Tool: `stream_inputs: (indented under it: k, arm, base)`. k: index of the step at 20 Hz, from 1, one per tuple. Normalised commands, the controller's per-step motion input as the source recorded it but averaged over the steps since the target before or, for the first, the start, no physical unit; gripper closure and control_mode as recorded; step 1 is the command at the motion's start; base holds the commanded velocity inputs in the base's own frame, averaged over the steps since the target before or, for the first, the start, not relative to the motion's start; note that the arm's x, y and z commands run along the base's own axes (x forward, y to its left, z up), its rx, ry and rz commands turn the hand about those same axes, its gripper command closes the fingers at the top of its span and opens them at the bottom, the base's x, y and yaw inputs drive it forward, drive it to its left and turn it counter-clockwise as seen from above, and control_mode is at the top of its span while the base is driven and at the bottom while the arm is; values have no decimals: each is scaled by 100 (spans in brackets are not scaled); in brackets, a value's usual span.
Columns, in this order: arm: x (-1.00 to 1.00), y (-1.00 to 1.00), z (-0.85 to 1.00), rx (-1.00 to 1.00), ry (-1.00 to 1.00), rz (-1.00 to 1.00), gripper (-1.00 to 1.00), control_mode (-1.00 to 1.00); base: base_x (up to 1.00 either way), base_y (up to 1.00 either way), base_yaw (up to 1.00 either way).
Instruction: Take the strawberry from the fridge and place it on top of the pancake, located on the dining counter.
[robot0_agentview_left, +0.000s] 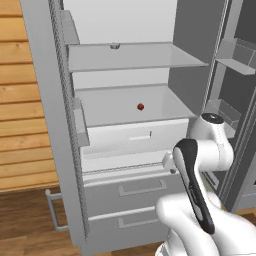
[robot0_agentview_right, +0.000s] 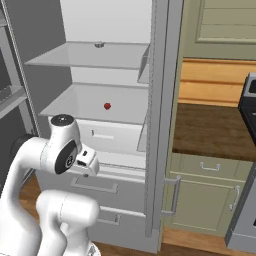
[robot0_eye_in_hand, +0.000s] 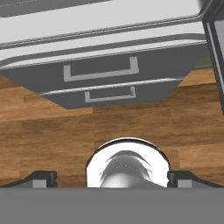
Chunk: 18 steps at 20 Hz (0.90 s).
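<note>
With the fridge (robot0_agentview_left: 125, 150) doors standing open, the arm is folding low in front of it and the pincer (robot0_eye_in_hand: 112, 177), jaws spread wide and holding nothing, is pointing down toward the two drawers (robot0_eye_in_hand: 100, 72) and the wood floor (robot0_eye_in_hand: 65, 131), so the reach for the fruit is apparently only beginning. The strawberry (robot0_agentview_left: 140, 106) is sitting alone on the middle shelf (robot0_agentview_left: 165, 107), while a small grey item (robot0_agentview_left: 114, 46) is resting on the shelf above. The next move calls for lifting the hand to shelf height and reaching in over the berry.
</note>
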Motion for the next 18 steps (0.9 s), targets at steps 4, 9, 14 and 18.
stream_inputs:
  k: [4, 9, 14, 18]
  arm:
    - [0, 0, 0, 0, 0, 0, -100, -100]
    - [0, 0, 0, 0, 0, 0, -100, -100]
    - [0, 10, 0, 0, -1, -1, -100, 100]
    - [0, 0, 0, 0, 0, 0, -100, 100]
  base:
    - [0, 0, 0]
    - [0, 0, 0]
    - [2, 6, -1]
    - [25, 32, -9]
